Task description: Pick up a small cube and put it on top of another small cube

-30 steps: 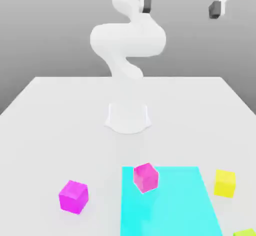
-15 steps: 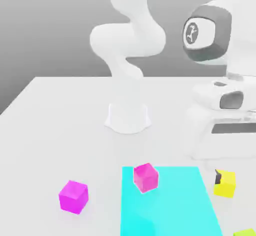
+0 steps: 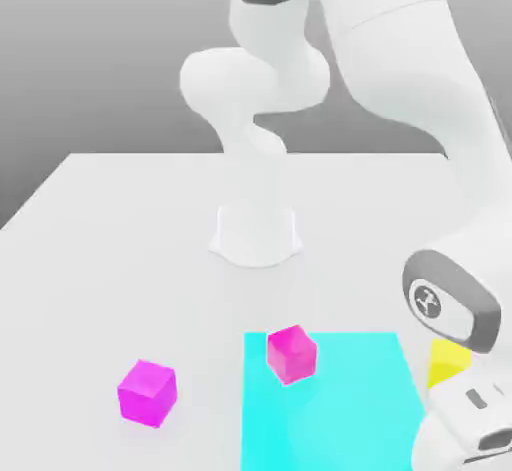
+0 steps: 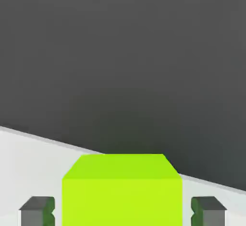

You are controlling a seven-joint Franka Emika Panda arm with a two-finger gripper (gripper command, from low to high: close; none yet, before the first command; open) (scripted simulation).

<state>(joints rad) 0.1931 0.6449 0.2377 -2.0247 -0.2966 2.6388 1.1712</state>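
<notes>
Since a moment ago the arm [image 3: 400, 49] has swung down and toward the near right corner of the table [image 3: 120, 229], so its wrist now covers much of the yellow cube [image 3: 447, 359], which sat fully in sight before. From the hand view, the claw [image 4: 122, 210] stands wide open, one dark fingertip [image 4: 37, 210] on each side of a lime-green cube [image 4: 122, 189]. That cube sits squarely between the fingers with a clear gap on both sides, so nothing is gripped; it rests on the table near the edge, with dark background beyond.

Away from the claw, toward the exterior view's left, a cyan mat [image 3: 330, 399] lies flat on the table. A magenta cube [image 3: 291, 353] sits at the mat's far corner, the corner farthest from the claw. A second magenta cube [image 3: 147, 391] rests on bare table well beyond the mat, farther still from the claw. Neither magenta cube has shifted.
</notes>
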